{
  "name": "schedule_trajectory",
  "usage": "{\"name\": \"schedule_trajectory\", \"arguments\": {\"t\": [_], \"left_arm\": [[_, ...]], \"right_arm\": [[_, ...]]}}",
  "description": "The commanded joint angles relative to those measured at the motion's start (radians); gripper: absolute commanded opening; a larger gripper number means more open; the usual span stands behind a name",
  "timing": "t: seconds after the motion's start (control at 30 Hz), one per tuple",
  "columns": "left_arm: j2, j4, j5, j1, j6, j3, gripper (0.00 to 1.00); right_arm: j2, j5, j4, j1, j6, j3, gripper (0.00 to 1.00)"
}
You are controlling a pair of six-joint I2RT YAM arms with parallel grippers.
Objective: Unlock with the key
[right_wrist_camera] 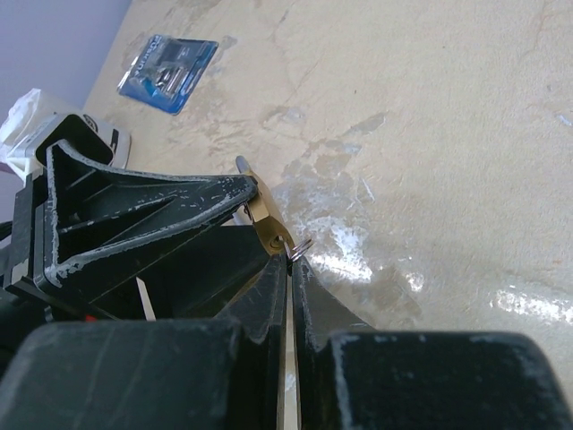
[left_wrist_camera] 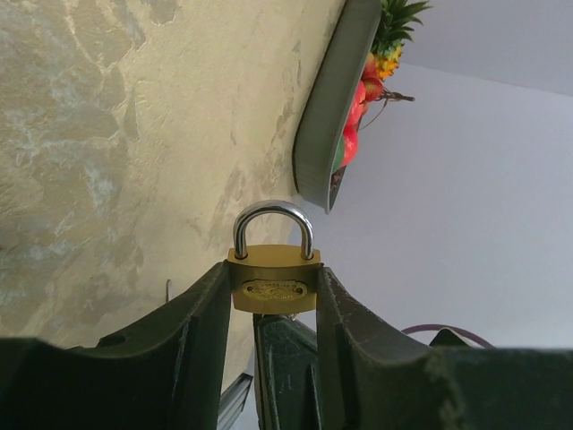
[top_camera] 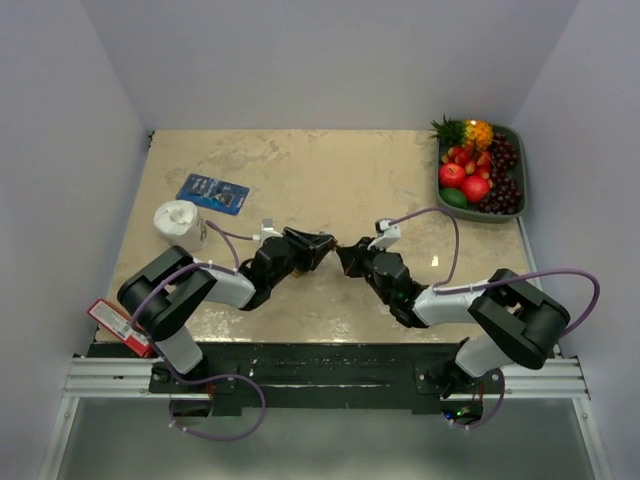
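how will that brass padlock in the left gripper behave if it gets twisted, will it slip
Probably heavy for its size: the padlock looks like solid brass with a steel shackle. It is rigid, so it should not flex. The left gripper pinches only its smooth narrow sides, so it may well pivot under a turning force.

Overhead view looks down; both wrist views, close, share the padlock (left_wrist_camera: 273,291).
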Motion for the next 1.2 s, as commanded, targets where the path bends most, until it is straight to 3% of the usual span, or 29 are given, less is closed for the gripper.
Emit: {"name": "schedule_trajectory", "arguments": {"t": [0.0,0.2,0.43,0.63,0.67,0.87,1.17], "left_arm": [[-0.007,0.148,0.207,-0.055,0.073,0.007,0.0],[-0.034,0.116,0.226,-0.042,0.133,-0.004,0.0],[-0.004,0.129,0.231,-0.038,0.084,-0.013,0.0],[0.018,0.132,0.217,-0.027,0.059,0.005,0.0],[0.021,0.123,0.215,-0.023,0.058,0.014,0.0],[0.026,0.102,0.177,-0.007,0.039,0.034,0.0],[0.026,0.086,0.169,0.002,0.067,0.053,0.0]], "right_arm": [[-0.048,-0.045,0.056,-0.006,0.031,-0.001,0.0],[-0.134,-0.039,-0.036,-0.006,0.044,0.008,0.0],[-0.168,-0.059,-0.155,-0.005,-0.042,0.047,0.0],[-0.149,-0.103,-0.201,0.017,-0.097,0.05,0.15],[-0.146,-0.106,-0.208,0.02,-0.103,0.053,0.22],[-0.174,-0.054,-0.302,0.086,-0.134,0.059,0.43],[-0.362,0.05,-0.544,0.087,-0.148,0.061,0.66]]}}
